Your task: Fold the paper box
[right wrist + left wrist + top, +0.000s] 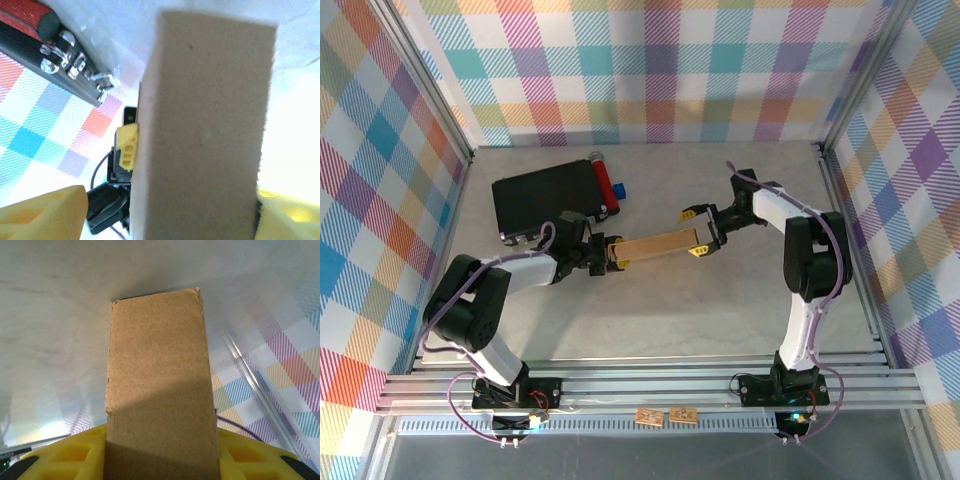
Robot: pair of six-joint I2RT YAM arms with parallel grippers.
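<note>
The paper box (655, 246) is a narrow brown cardboard shape held between the two arms at the middle of the table. My left gripper (612, 252) is shut on its left end; in the left wrist view both yellow fingers (75, 452) press against the sides of the box (157, 380). My right gripper (694, 231) stands open around the right end. In the right wrist view its left finger (45, 215) is well clear of the box (205, 130), while the other finger (287, 210) lies close against the box's far side.
A black case (545, 200) with a red cylinder (604, 180) and a small blue part (621, 189) lies just behind the left gripper. Its latches (75, 65) appear in the right wrist view. Checked walls and metal rails enclose the table. Two small cardboard pieces (665, 416) rest on the front rail.
</note>
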